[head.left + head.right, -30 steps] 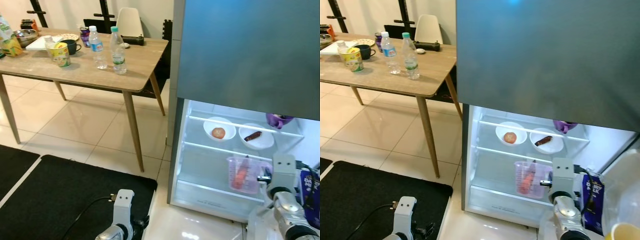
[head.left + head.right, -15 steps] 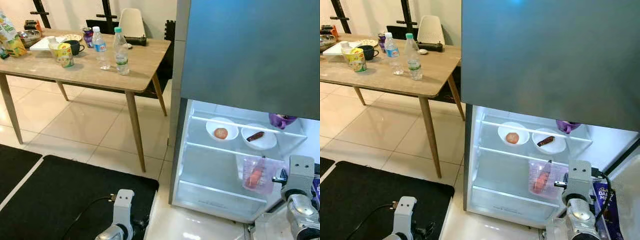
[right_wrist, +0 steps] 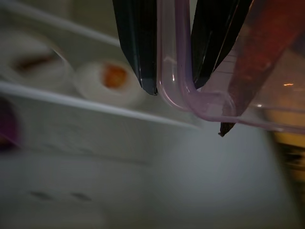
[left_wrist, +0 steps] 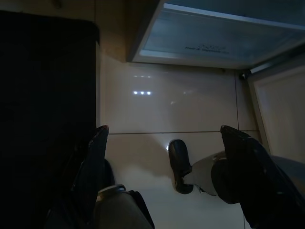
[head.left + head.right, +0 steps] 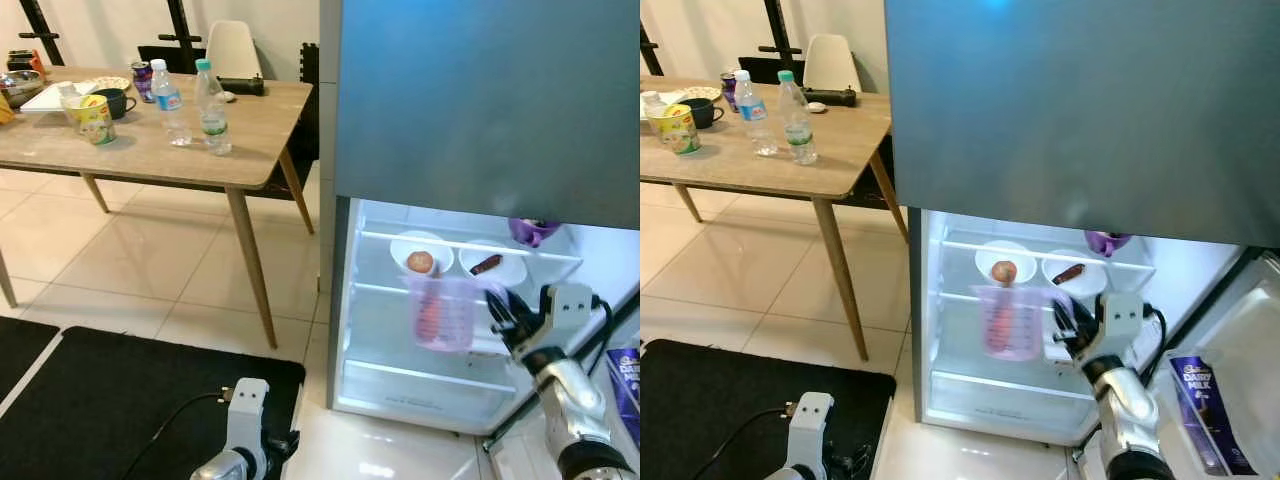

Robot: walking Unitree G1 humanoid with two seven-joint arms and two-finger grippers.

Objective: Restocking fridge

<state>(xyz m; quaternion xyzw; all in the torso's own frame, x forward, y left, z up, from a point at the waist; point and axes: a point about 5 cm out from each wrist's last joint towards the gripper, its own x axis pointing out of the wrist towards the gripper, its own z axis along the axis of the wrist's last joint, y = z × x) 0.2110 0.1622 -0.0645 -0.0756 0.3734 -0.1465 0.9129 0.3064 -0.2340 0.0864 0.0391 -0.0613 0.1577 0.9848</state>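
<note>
My right gripper is shut on the rim of a clear pink plastic jug with a carrot standing inside. The jug hangs inside the open lower fridge compartment, just in front of the shelf edge. On that shelf behind it sit a white bowl with a round orange-red item and a second white bowl with a brown piece. In the right wrist view, one finger lies on each side of the jug's wall. My left gripper hangs open above the tiled floor.
A purple thing sits at the shelf's back right. The open fridge door on the right holds a Dairy Milk bar. A wooden table with bottles and cups stands left. A black mat lies beneath me.
My right gripper has carried the jug up, leftward and forward into the fridge, up to the shelf with the bowls. The camera has shifted a little. The left arm still hangs.
</note>
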